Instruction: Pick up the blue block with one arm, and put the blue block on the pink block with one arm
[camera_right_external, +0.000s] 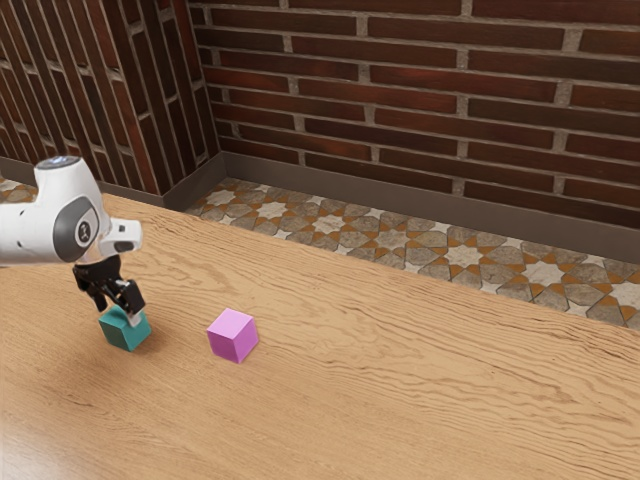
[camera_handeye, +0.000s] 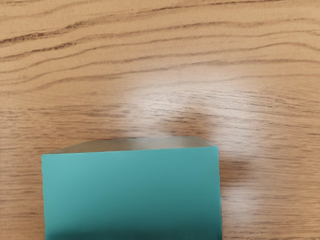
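- The table (camera_right_external: 400, 400) is wood with a strong wavy grain, smooth, with a soft satin sheen.
- The blue block (camera_right_external: 126, 330) is plain, smooth and matt.
- The pink block (camera_right_external: 233, 335) is smooth and matt too.
- The arm (camera_right_external: 50, 215) has a smooth, hard shell with a light gloss.
- The gripper (camera_right_external: 118, 305) looks matt.
- The wall (camera_right_external: 420, 90) is rough brick with recessed mortar.
- The floor (camera_right_external: 400, 240) is patterned tile.

ok so the first block (camera_right_external: 126, 331) is right under the tool (camera_right_external: 119, 303), at the exterior view's left. The second block (camera_right_external: 233, 335) rests on the tabletop (camera_right_external: 420, 400) near it, toward the right, not touching.
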